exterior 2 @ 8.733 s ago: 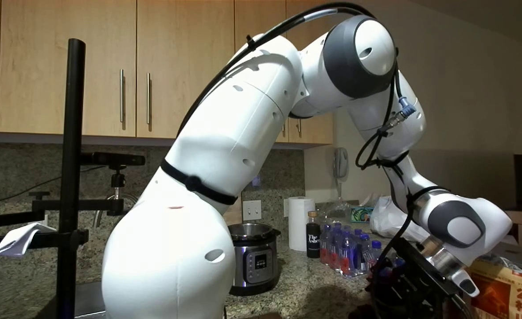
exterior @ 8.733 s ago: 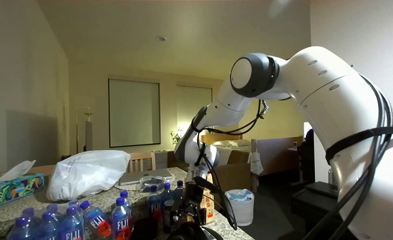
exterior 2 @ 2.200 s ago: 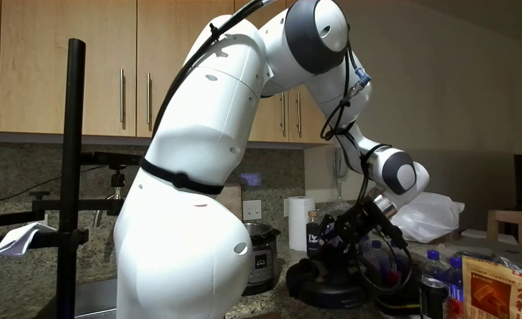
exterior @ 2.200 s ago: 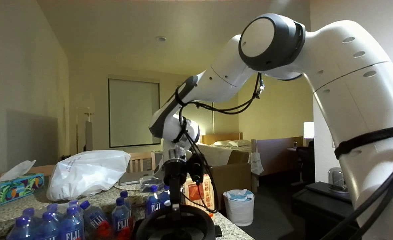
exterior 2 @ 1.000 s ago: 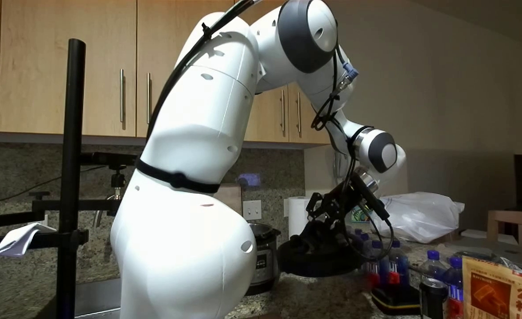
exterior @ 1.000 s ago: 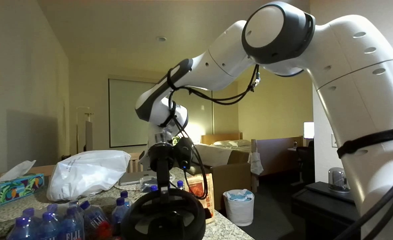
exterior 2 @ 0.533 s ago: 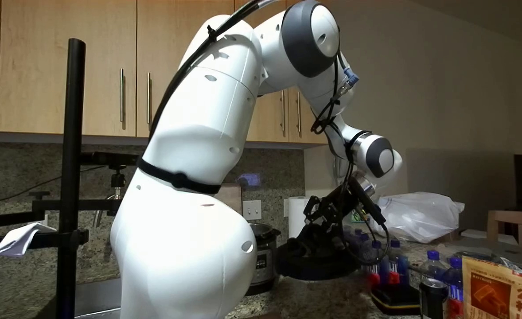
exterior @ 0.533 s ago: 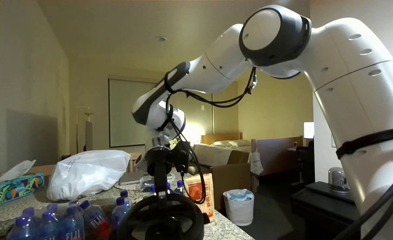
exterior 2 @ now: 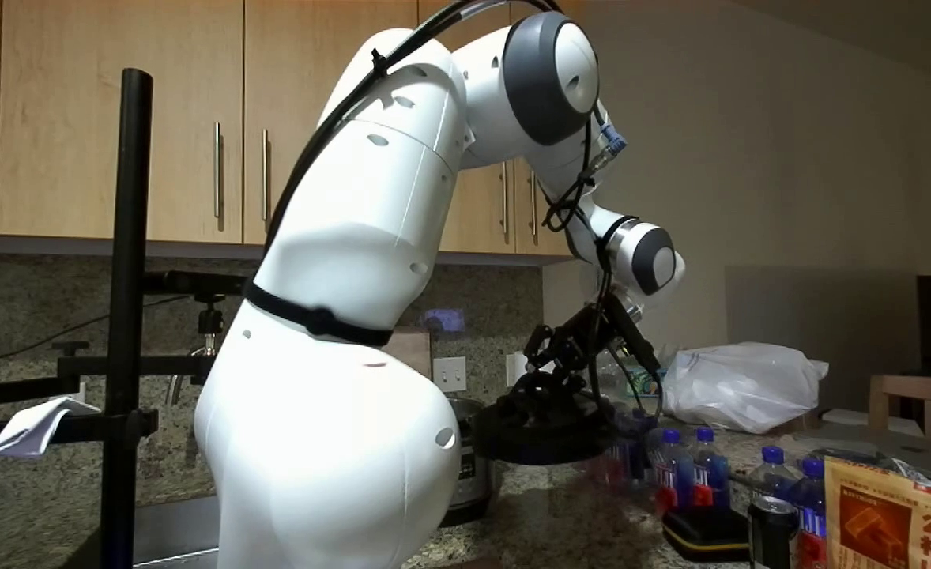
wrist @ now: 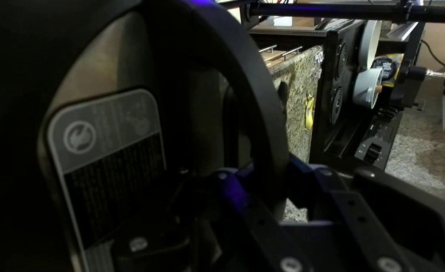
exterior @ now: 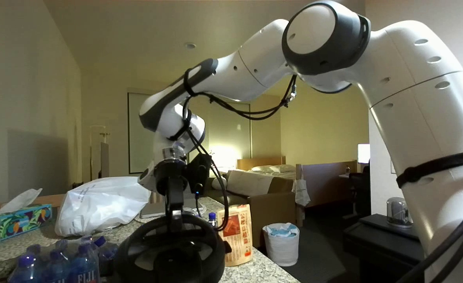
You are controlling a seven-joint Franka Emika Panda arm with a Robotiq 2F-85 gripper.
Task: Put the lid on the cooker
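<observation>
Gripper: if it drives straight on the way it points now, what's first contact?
Probably the cooker. The gripper holds the lid, which would lead, and in an exterior view that line slants down toward the cooker. Depth is unclear; it could meet the counter instead.

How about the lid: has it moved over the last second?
Yes. In an exterior view, the lid has shifted up and leftward, judged by the unmoved cooker, part of which it now hides.
</observation>
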